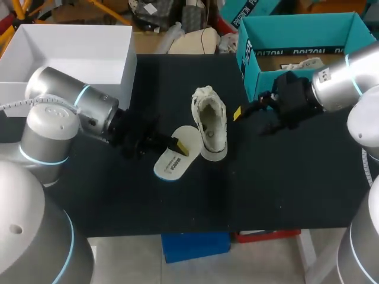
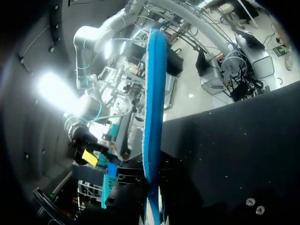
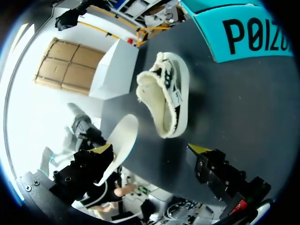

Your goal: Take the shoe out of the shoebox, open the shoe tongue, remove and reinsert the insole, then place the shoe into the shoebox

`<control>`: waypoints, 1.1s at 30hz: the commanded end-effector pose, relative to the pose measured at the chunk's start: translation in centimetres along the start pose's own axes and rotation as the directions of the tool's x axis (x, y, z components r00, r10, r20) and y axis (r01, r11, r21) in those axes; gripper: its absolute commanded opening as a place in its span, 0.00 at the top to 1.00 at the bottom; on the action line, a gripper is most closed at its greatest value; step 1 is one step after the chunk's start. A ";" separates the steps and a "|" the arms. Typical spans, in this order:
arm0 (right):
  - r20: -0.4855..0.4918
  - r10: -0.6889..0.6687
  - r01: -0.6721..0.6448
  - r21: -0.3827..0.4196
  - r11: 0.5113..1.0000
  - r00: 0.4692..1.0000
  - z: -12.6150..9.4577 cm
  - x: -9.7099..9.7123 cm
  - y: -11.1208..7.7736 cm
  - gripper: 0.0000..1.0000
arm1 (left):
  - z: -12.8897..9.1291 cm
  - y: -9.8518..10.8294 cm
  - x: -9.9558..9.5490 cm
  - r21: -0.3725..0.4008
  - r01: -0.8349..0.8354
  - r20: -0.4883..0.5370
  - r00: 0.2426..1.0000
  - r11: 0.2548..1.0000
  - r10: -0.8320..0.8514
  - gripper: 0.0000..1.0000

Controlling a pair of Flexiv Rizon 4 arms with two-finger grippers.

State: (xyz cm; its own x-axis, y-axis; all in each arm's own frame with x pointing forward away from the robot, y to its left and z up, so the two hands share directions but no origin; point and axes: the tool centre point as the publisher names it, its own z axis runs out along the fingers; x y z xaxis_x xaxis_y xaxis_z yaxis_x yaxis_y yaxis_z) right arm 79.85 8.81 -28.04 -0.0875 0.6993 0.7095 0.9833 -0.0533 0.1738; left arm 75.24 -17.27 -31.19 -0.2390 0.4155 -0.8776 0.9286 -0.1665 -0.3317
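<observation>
Black table (image 1: pixel 284 183), white box (image 1: pixel 77 35) at its far left corner, teal cardboard shoebox (image 1: pixel 249 53) at its far right. Left arm reaches low toward the middle; left gripper (image 1: pixel 176 145) pinches the insole (image 1: pixel 170 164). Head view shows the insole's white top, left wrist view its blue underside, edge-on. Right gripper (image 3: pixel 149 150) hovers spread wide, empty, just beside the shoe (image 1: pixel 210 124). The cream, fuzzy-lined shoe lies mid-table, outside the shoebox.
</observation>
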 end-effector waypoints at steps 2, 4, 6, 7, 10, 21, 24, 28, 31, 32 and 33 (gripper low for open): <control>0.020 -0.009 0.010 -0.016 1.000 1.000 -2.1 0.3 -1.6 0.00 | 0.6 -0.5 -0.5 0.044 0.024 -0.033 0.999 0.999 -0.022 1.00; 0.020 -0.009 0.010 -0.016 1.000 1.000 -2.1 0.3 -1.6 0.00 | 0.8 -1.0 -0.5 0.067 0.046 -0.058 0.997 0.997 -0.042 1.00; 0.020 -0.009 0.010 -0.016 1.000 1.000 -2.1 0.3 -1.6 0.00 | 1.1 -1.3 -0.5 0.080 0.073 -0.090 0.994 0.994 -0.066 1.00; 0.020 -0.009 0.010 -0.016 1.000 1.000 -2.1 0.3 -1.6 0.00 | 1.2 -1.3 -0.4 0.079 0.075 -0.121 0.991 0.994 -0.065 1.00; 0.020 -0.009 0.010 -0.016 1.000 1.000 -2.1 0.3 -1.6 0.00 | 1.6 -1.3 -0.4 0.086 0.084 -0.176 0.982 0.993 -0.068 1.00; 0.020 -0.009 0.010 -0.016 1.000 1.000 -2.1 0.3 -1.6 0.00 | 3.2 1.5 -1.1 -0.001 0.081 -0.339 0.938 0.997 -0.077 1.00; 0.020 -0.009 0.010 -0.016 1.000 1.000 -2.1 0.3 -1.6 0.00 | 3.7 2.2 -1.0 -0.003 0.095 -0.355 0.930 0.996 -0.089 1.00; 0.020 -0.009 0.010 -0.016 1.000 1.000 -2.1 0.3 -1.6 0.00 | 4.5 3.2 -1.0 0.004 0.109 -0.360 0.928 0.994 -0.100 1.00; 0.020 -0.009 0.010 -0.016 1.000 1.000 -2.1 0.3 -1.6 0.00 | 5.1 4.0 -0.9 0.003 0.119 -0.365 0.925 0.993 -0.110 1.00; 0.020 -0.009 0.010 -0.016 1.000 1.000 -2.1 0.3 -1.6 0.00 | 5.3 4.2 -0.9 0.001 0.124 -0.366 0.923 0.992 -0.115 1.00; 0.020 -0.009 0.010 -0.016 1.000 1.000 -2.1 0.3 -1.6 0.00 | 5.4 4.5 -0.8 -0.002 0.128 -0.369 0.922 0.992 -0.120 1.00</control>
State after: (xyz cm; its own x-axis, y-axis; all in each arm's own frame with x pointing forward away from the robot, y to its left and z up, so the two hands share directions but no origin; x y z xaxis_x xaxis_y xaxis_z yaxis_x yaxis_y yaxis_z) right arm 77.91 7.59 -26.67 -0.0944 0.7122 0.6956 0.9795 -0.0583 0.1927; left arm 77.23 -21.98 -33.03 -0.2346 0.7132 -0.6606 0.8955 -0.1058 -0.4323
